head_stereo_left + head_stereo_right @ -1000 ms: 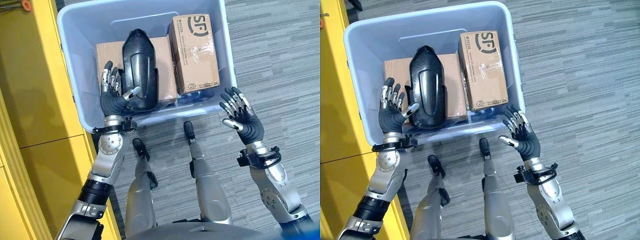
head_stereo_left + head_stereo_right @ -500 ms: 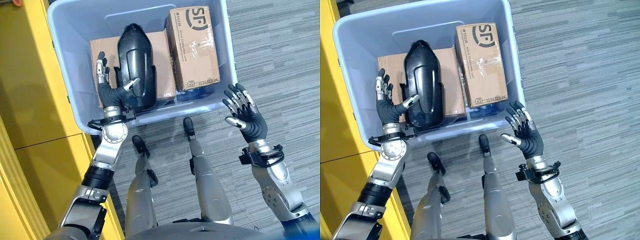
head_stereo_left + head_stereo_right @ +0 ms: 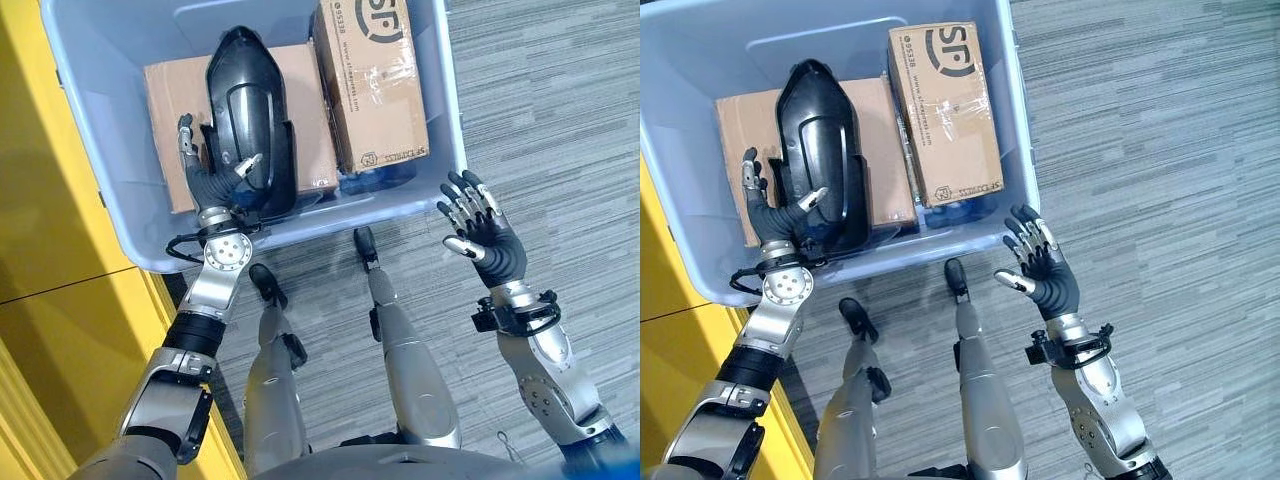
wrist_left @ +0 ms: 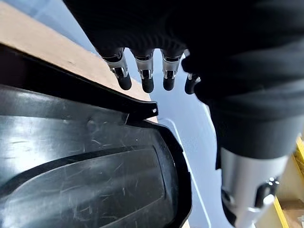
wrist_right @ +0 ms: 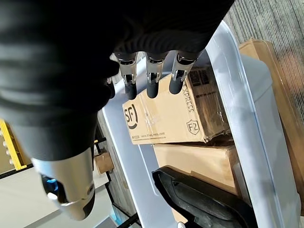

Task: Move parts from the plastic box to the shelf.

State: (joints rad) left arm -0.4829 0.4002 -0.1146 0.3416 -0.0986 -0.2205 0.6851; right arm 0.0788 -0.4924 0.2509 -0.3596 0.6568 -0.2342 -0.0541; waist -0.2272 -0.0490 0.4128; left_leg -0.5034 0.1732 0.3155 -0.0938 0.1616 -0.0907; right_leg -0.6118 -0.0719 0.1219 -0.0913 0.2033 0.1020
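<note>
The black part point(image 3: 245, 125) lies in the plastic box point(image 3: 95, 215) on a flat carton point(image 3: 170, 85), long axis running away from the robot, directly right of the open left hand point(image 3: 205, 170). That hand has pushed deeper alongside it, thumb over its top, while the right hand point(image 3: 478, 228) stays open outside the box.

Grey striped carpet floor point(image 3: 560, 120) (yellow cabinet point(image 3: 60, 330) along the left).

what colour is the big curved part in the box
Glossy black curved plastic part, clearest in the right eye view.
</note>
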